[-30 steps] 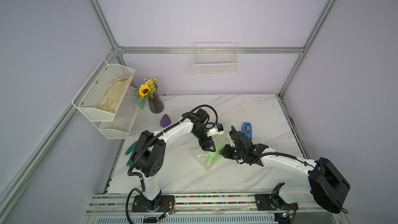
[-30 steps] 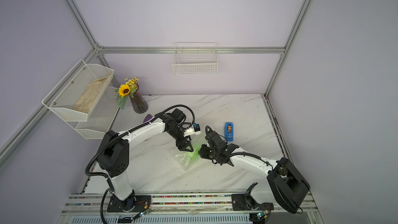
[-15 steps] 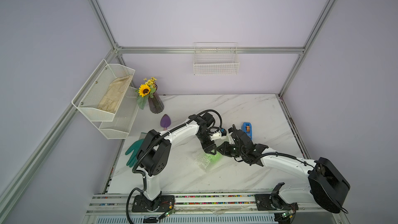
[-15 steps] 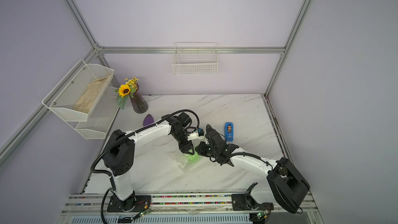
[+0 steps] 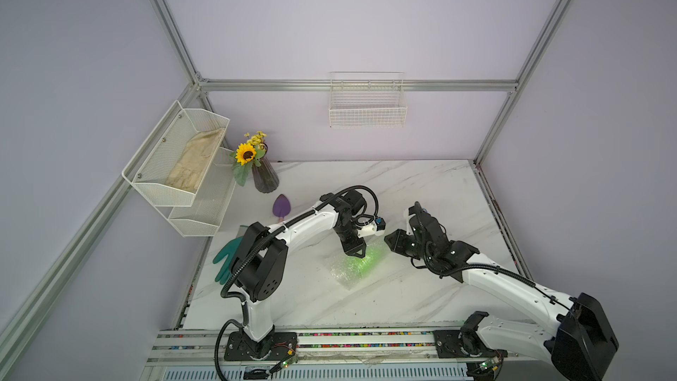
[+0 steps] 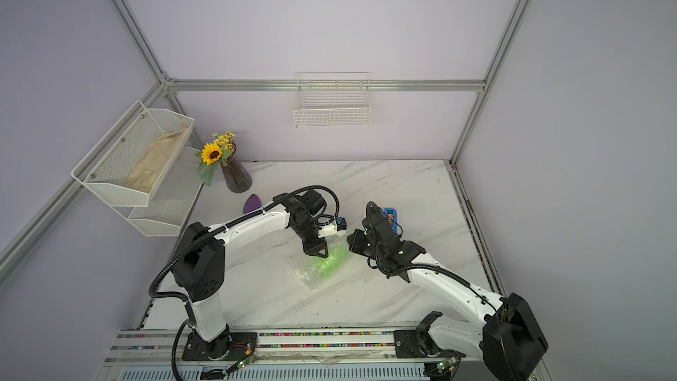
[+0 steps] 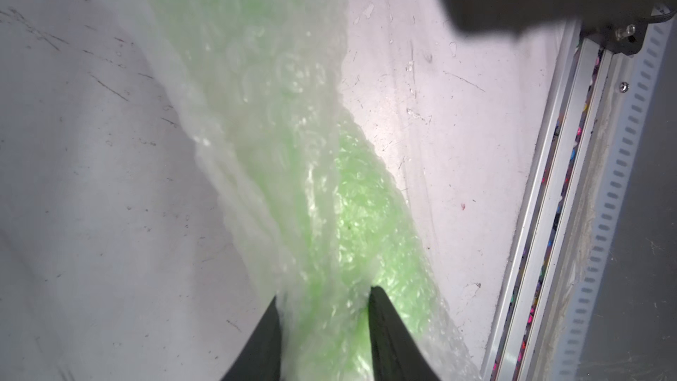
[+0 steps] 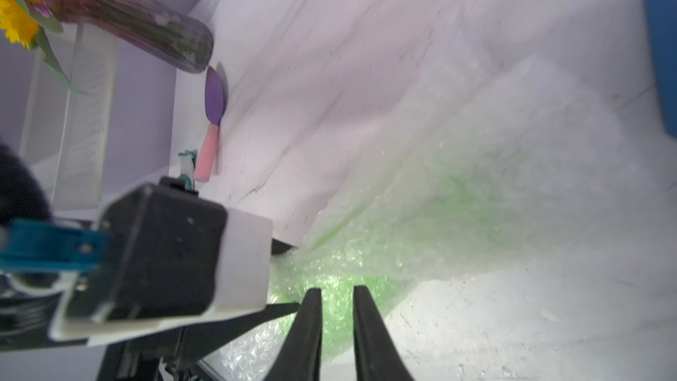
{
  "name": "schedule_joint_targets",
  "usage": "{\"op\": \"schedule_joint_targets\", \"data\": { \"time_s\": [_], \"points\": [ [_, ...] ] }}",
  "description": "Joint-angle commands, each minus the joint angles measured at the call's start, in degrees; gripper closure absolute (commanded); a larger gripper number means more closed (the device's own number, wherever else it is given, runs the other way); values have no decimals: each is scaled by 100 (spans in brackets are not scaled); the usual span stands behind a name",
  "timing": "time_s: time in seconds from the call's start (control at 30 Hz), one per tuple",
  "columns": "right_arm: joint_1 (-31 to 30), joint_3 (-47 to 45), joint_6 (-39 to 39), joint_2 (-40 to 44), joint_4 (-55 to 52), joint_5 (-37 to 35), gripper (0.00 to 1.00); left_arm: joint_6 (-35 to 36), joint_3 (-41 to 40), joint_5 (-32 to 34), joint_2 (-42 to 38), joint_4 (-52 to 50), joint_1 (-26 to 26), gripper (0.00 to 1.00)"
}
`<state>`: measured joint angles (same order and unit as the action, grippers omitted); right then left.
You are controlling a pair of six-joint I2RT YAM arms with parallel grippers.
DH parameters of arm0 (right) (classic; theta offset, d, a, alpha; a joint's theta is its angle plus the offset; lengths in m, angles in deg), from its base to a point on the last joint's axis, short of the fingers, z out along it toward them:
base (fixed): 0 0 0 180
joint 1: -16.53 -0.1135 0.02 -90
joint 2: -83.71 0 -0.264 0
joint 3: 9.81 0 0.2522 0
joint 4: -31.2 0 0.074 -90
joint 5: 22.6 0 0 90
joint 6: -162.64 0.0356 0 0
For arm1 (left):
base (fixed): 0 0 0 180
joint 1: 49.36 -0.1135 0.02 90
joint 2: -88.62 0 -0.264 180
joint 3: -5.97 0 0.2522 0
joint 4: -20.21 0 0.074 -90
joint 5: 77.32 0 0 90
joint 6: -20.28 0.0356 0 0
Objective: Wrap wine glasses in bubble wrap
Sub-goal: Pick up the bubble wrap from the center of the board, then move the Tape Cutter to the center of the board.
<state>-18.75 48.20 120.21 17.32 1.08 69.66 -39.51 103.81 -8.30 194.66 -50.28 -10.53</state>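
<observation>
Bubble wrap (image 5: 348, 269) lay bunched near the middle of the marble table (image 5: 421, 185), and the lime-green goblet (image 5: 369, 259) glowed through it from inside, apparently lying on its side. I could not make out the stem or foot through the film.

On my left wrist feed, the left gripper (image 7: 324, 293) had its fingers (image 7: 381, 324) set on either side of the green bundle. The wrap filled the gap between them from edge to edge, so I read that as a grip on the wrapped glass.

The right gripper (image 8: 337, 291) was moving up and away from the bundle with only a narrow slot between its fingers. Green film showed through the slot, but I could not tell whether any of it was pinched there.

I judged the job well along. The film covered the goblet's body and looked rolled around it, not just draped over. A paler, flatter tail of wrap was spread on the table toward the front rail in both top views. That loose part remained to be rolled or tucked in, and I saw nothing securing the roll.
</observation>
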Motion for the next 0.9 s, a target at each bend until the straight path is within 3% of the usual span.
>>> {"op": "schedule_joint_targets", "data": {
  "time_s": [0.0,0.1,0.27,0.4,0.6,0.87],
  "points": [
    [307,395,-433,-71,-594,-459,77,380,-96,713,-271,-297,-12,71],
    [887,690,-933,-262,-762,-464,75,494,-224,933,-350,-414,-91,81],
    [2083,1006,-1495,-836,-636,176,73,692,-416,946,-577,-365,-191,84],
    [2697,1193,-1768,-1364,-515,631,72,843,-478,1189,-752,-329,-269,84],
    [3243,1401,-2048,-1858,-507,1009,71,1371,-597,1883,-1111,-203,-401,87],
    [3463,1199,-2245,-1937,-506,1628,70,2304,-1286,2602,-1690,658,-394,88]
  ]
}}
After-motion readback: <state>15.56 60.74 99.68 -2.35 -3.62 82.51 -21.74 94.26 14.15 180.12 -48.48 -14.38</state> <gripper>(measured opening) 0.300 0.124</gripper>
